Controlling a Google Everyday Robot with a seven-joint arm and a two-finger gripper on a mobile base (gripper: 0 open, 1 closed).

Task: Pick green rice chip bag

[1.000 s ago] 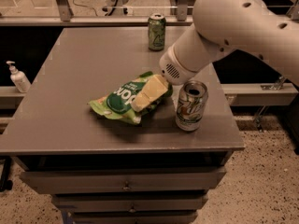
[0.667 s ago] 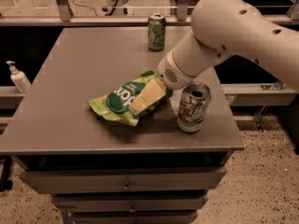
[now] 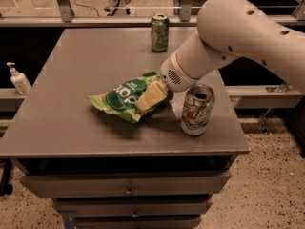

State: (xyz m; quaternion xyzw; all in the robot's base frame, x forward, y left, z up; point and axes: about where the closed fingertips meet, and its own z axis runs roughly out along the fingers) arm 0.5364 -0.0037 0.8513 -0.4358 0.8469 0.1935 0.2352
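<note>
The green rice chip bag [image 3: 125,97] lies crumpled on the grey table [image 3: 71,80], left of centre, with its dark green round logo and white lettering facing up. My gripper [image 3: 151,97] reaches down from the white arm [image 3: 224,37] at the right and rests on the bag's right end, covering that part of it. The bag sits on the table surface.
A white-and-green soda can [image 3: 197,109] stands just right of the gripper, near the table's front right. A green soda can [image 3: 159,32] stands at the back edge. A white pump bottle [image 3: 19,79] stands off the table at the left. Drawers are below the tabletop.
The arm has shifted a little. The bag and the white-and-green can have shifted slightly; the green can stays where it was.
</note>
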